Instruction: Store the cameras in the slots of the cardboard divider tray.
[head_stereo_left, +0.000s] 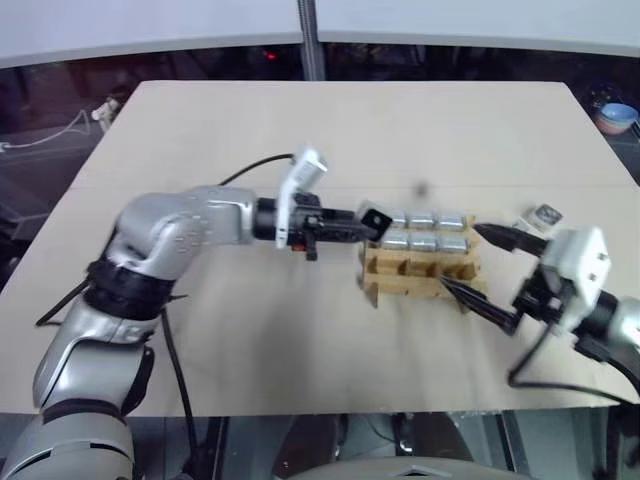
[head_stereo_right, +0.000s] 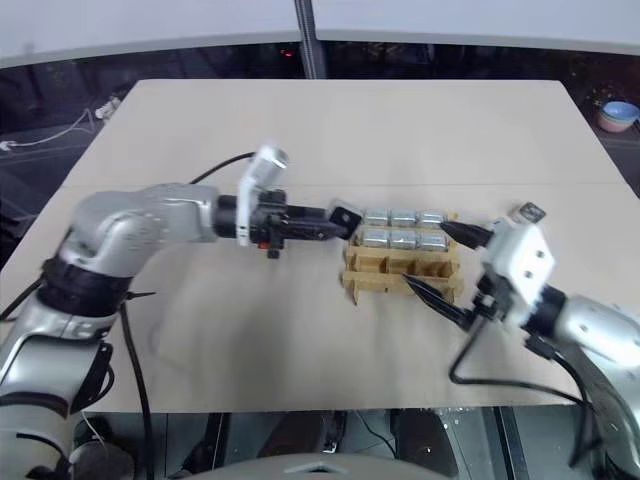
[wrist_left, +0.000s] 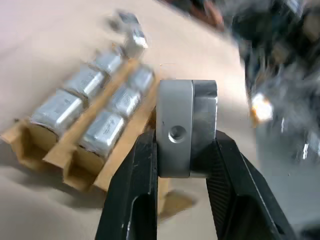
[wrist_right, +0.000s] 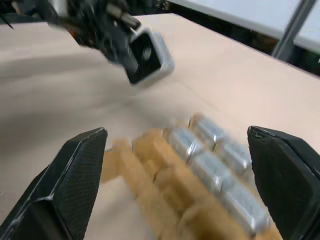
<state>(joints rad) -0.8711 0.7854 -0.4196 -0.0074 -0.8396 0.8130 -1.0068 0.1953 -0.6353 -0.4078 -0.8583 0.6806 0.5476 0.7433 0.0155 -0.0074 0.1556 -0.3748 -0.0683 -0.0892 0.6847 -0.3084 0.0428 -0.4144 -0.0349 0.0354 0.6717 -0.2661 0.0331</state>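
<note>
The tan cardboard divider tray (head_stereo_left: 402, 287) lies right of the table's middle. Several silver-grey cameras (head_stereo_left: 423, 231) fill its two far rows, and the near row of slots stands bare. My left gripper (head_stereo_left: 362, 225) reaches in from the left and is shut on one camera (head_stereo_left: 376, 219), held just above the tray's far left corner; the left wrist view shows that camera (wrist_left: 186, 127) pinched between both fingers. At the tray's right end, my right gripper (head_stereo_left: 462, 257) is open wide with nothing between its fingers (wrist_right: 75, 175). Another camera (head_stereo_left: 545, 215) lies loose on the table, right of the tray.
The tray rests on a light wooden table (head_stereo_left: 300, 340). A metal pole (head_stereo_left: 310, 40) rises behind the table's far edge. A blue bowl (head_stereo_left: 617, 115) sits off the far right corner, and a white cable (head_stereo_left: 60, 135) runs past the left edge.
</note>
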